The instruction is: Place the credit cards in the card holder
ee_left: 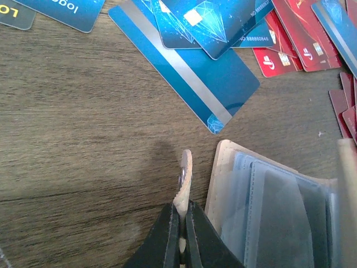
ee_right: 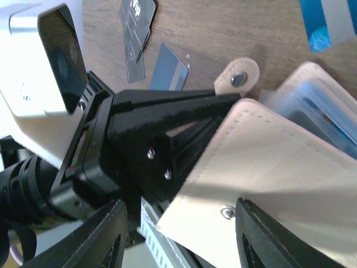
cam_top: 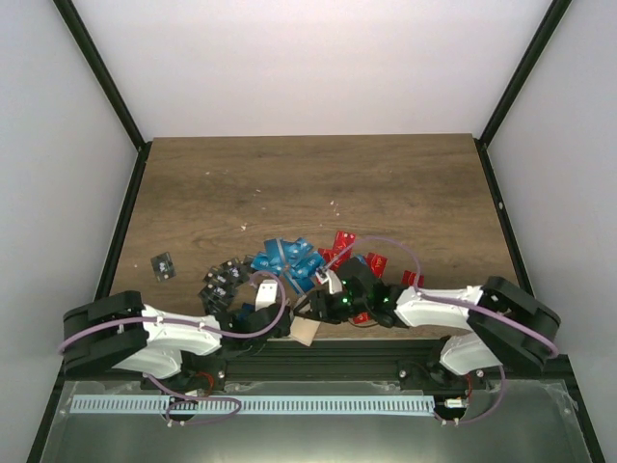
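Card holder point(ee_left: 268, 212) is lying open at the desk's point(cam_top: 289, 183) near edge, left gripper point(ee_left: 181, 223) pinching its tab point(ee_left: 186, 167), right gripper point(ee_right: 178, 229) hovering over it half-spread and empty, credit cards point(cam_top: 289, 258) lying just beyond.

- Soft, even overhead light; the table point(cam_top: 318, 183) carries only faint shadows.
- Right wrist view: white camera housing point(ee_right: 22, 67) blown out, near fingers point(ee_right: 106, 237) blurred.
- Left wrist view sharp.

My R gripper point(ee_right: 179, 237): fingers apart at 6 o'clock, card holder point(ee_right: 279, 162) flap between them. L gripper point(ee_right: 226, 100) in from 9, clamped on holder's snap tab point(ee_right: 240, 75). Black card point(ee_right: 136, 33) at 11, blue card point(ee_right: 329, 22) at 1.
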You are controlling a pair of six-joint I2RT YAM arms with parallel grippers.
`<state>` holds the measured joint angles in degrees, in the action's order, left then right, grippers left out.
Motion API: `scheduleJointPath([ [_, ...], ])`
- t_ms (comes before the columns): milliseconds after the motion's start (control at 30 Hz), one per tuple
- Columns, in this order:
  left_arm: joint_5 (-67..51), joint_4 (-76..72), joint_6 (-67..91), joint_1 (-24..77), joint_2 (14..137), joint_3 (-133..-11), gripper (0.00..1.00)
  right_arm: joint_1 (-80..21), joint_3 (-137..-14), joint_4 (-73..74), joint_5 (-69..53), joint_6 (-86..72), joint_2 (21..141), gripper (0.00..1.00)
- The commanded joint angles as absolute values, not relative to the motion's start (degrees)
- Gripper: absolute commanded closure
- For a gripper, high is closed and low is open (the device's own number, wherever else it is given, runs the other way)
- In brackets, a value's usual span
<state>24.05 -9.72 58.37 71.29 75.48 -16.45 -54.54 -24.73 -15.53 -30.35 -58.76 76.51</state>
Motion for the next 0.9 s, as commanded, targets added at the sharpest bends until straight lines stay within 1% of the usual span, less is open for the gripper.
scheduleJointPath([
  [0, 24.1, -9.1, 61.7, 70.8, 77.7, -16.3, 0.96, -55.1, -29.2, -19.1, -30.9, -56.8, 80.9, 0.45],
  [233, 23.8, -12.0, 62.9, 68.6, 78.9, -16.2, 0.96, -55.0, -31.1, -21.2, -31.0, -55.7, 87.5, 0.45],
  [433, 21.6, -18.7, 63.3, 66.0, 82.5, -15.8, 0.96, -53.5, -31.2, -22.1, -31.0, -54.3, 91.7, 0.46],
  [667, 18.9, -27.5, 64.6, 65.5, 87.1, -14.9, 0.96, -51.6, -31.0, -21.2, -30.5, -52.5, 93.5, 0.47],
  [867, 18.5, -33.3, 65.2, 65.5, 86.3, -11.4, 0.96, -51.4, -30.9, -20.3, -29.6, -51.7, 94.7, 0.49],
])
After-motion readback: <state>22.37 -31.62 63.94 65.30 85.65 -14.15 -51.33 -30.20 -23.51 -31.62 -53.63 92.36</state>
